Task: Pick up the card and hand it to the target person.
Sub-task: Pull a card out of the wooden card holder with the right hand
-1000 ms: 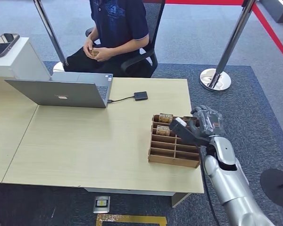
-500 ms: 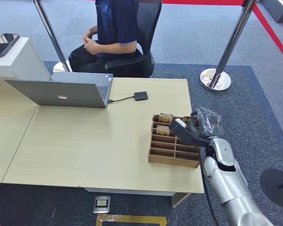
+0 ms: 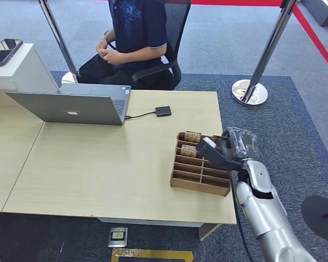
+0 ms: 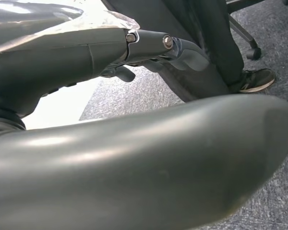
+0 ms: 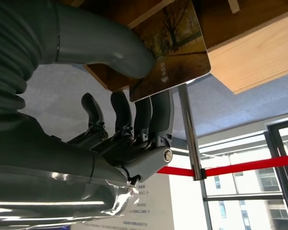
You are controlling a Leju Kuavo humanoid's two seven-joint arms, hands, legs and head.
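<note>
While the card (image 5: 170,50) is sitting pinched between the thick thumb and the darker fingers (image 5: 161,112) of the right hand (image 3: 230,146), it is being held at the rack's far right corner, its picture face showing in the right wrist view, and it is not yet clear of the wood.

Wooden slotted rack (image 3: 199,172): lying on the tabletop (image 3: 112,164) near its right edge; against the frame of a second ago it is sitting slightly further left, nudged by the hand working at it. Two more cards (image 3: 189,143) are standing in its far-left slots.

Right hand: against the same frame it is sitting in much the same place over the rack's right end. The grasp appears made, so the lift and carry are likely next.

Left hand (image 4: 146,158): pressed close to its wrist camera; I cannot tell whether it is holding anything.

Person (image 3: 133,33): seated in an office chair (image 3: 173,54) beyond the far edge, hands together in the lap, having swivelled during the last second; well apart from the card.

Laptop (image 3: 71,106): open on the tabletop, wired to a small black drive (image 3: 163,111).
</note>
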